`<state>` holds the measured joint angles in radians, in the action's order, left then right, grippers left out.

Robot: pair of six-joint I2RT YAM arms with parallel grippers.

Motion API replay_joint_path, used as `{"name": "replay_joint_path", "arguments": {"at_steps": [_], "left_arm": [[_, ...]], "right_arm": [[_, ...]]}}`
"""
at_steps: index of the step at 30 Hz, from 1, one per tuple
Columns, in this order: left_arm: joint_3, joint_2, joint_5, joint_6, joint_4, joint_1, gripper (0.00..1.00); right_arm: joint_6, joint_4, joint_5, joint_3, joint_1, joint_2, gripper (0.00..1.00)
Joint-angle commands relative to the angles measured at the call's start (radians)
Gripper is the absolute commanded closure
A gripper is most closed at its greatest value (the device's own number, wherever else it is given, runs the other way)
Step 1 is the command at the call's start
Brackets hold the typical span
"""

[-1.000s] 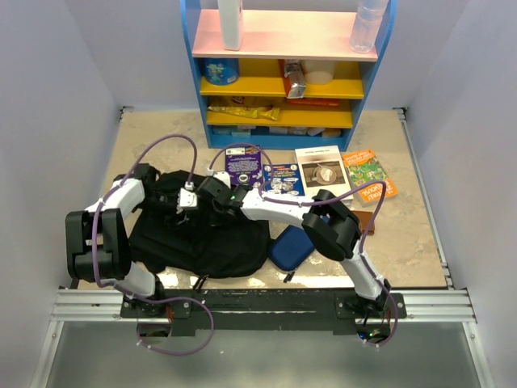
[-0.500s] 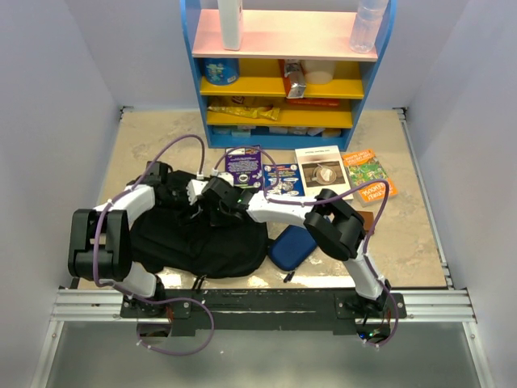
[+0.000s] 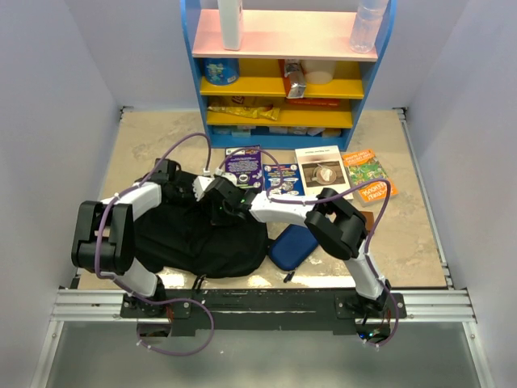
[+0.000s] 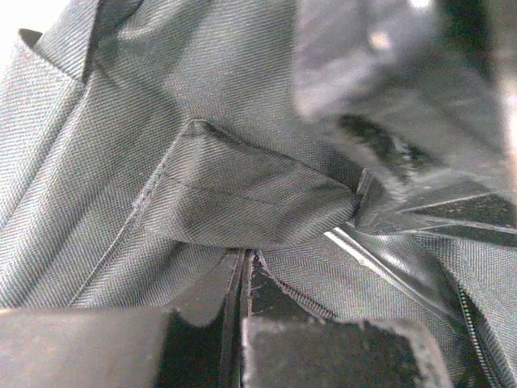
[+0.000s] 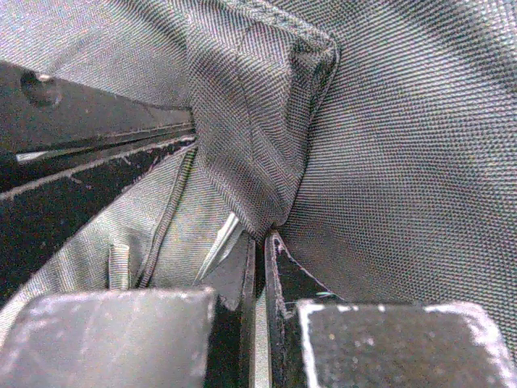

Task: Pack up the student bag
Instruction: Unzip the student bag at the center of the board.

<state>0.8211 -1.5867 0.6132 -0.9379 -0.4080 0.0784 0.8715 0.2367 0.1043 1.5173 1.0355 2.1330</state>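
The student bag (image 3: 194,238), a big soft black backpack, lies on the table in front of the left arm. My left gripper (image 3: 204,191) sits at the bag's far edge, shut on a fold of its fabric (image 4: 242,194); in the left wrist view the jaws (image 4: 245,263) meet with cloth pinched at their tips. My right gripper (image 3: 220,202) is just beside it, reaching in from the right, and is shut on the same fold of the bag (image 5: 258,121), pinched where its fingertips (image 5: 260,242) come together. Each wrist view shows only bag fabric and both grippers' dark fingers (image 5: 81,137).
Four books lie behind the bag: purple (image 3: 244,166), blue (image 3: 283,179), white (image 3: 321,170) and orange (image 3: 369,174). A dark-blue pencil case (image 3: 292,246) lies right of the bag. A blue and yellow shelf (image 3: 283,73) with bottles and packets stands at the back.
My left gripper has moved right along the bag's far edge and closed on its fabric. The right gripper has stayed shut on the bag, shifting slightly with it.
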Motion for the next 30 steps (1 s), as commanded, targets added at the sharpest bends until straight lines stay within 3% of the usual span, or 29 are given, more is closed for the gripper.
{"name": "replay_joint_path", "arguments": {"at_steps": [1, 6, 20, 22, 23, 24, 26, 30], "left_arm": [[0.021, -0.041, -0.161, 0.057, -0.008, 0.008, 1.00], [0.062, 0.019, -0.129, 0.065, -0.052, 0.003, 1.00], [0.268, 0.119, 0.083, -0.047, -0.449, -0.117, 0.99], [0.216, 0.108, 0.063, -0.035, -0.430, -0.106, 0.73], [0.187, 0.110, 0.037, -0.021, -0.410, -0.091, 0.51], [0.153, 0.129, 0.019, 0.020, -0.379, -0.086, 0.39], [0.064, 0.155, -0.032, 0.071, -0.277, -0.028, 0.28], [0.009, 0.203, -0.116, 0.203, -0.155, 0.046, 0.24]], "right_arm": [[-0.012, 0.020, -0.012, -0.035, 0.017, 0.001, 1.00], [-0.011, 0.016, -0.006, -0.031, 0.014, 0.007, 1.00], [0.003, 0.001, 0.015, -0.046, -0.005, 0.010, 1.00], [0.001, -0.005, 0.014, -0.045, -0.005, 0.011, 1.00], [0.001, -0.004, 0.014, -0.048, -0.005, 0.011, 1.00], [0.001, -0.005, 0.015, -0.049, -0.005, 0.010, 1.00], [0.001, -0.010, 0.018, -0.057, -0.005, 0.005, 1.00], [0.004, -0.011, 0.025, -0.060, -0.005, 0.010, 1.00]]}}
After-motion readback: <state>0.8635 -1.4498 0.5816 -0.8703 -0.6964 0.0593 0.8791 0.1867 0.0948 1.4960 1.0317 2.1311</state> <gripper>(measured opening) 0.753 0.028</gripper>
